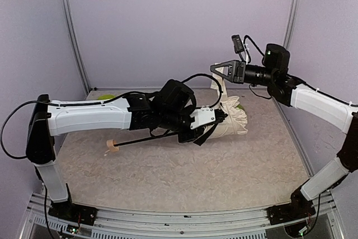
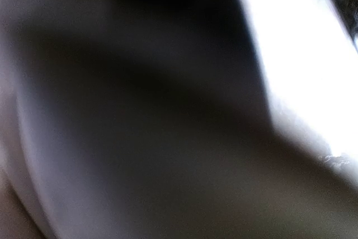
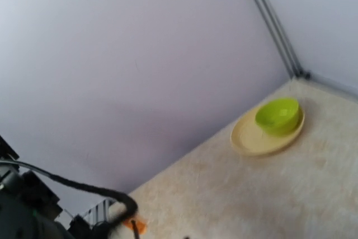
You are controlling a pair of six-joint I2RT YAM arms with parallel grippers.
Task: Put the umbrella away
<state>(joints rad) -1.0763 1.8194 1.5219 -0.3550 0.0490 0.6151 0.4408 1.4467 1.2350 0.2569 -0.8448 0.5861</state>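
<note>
Knob handle (image 1: pixel 112 147) at left, off table (image 1: pixel 184 183); umbrella (image 1: pixel 228 126) held up, canopy (image 1: pixel 236 116) bunched right of centre. Left gripper (image 1: pixel 219 117) buried in canopy folds; pinching or not, cannot tell. Right gripper (image 1: pixel 214 68) pressed together, holding cream strap, raised above. Best to cinch loose fabric around shaft (image 1: pixel 145 140).

Even diffuse overhead light; one feed unusable.
Top view is sharp and bright, with only faint soft shadows under the umbrella (image 1: pixel 238 118) on the bench (image 1: pixel 184 177). Left wrist view is fully defocused: dark smear, blown-out white patch upper right. Right wrist view is mildly soft, with blurred dark hardware (image 3: pixel 22 208) lower left.
</note>
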